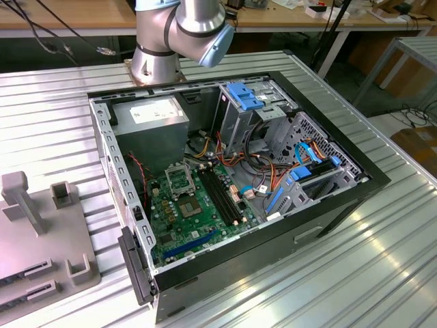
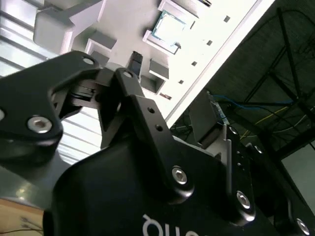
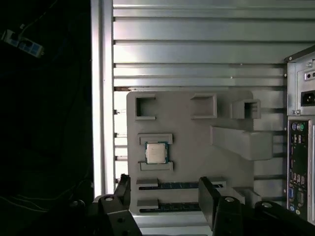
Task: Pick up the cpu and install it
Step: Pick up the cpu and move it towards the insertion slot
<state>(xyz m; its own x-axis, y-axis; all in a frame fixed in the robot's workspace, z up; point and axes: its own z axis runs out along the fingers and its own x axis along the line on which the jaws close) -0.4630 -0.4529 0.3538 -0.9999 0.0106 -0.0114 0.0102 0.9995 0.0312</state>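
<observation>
The cpu [image 3: 156, 153], a small square chip with a pale metal face, lies flat between two low ledges on the grey fixture plate [image 3: 192, 128]. In the second wrist view the cpu [image 2: 167, 24] sits far beyond the gripper's black linkage. My gripper [image 3: 166, 196] hangs well above the plate, open, with nothing between its fingers [image 3: 208, 195]. The cpu lies just ahead of the gap between the fingers. In the exterior view, the silver-framed socket [image 1: 179, 181] sits on the green motherboard [image 1: 194, 215] inside the open computer case [image 1: 341, 198].
Two memory sticks [image 3: 172, 186] lie in slots on the fixture plate near the cpu, and raised grey blocks [image 3: 241, 140] stand on it. The case's rear panel [image 3: 300, 147] borders the plate. Cables, drive bays and a power supply [image 1: 153, 123] crowd the case. The ribbed metal table's edge [image 3: 101, 98] drops off beside the plate.
</observation>
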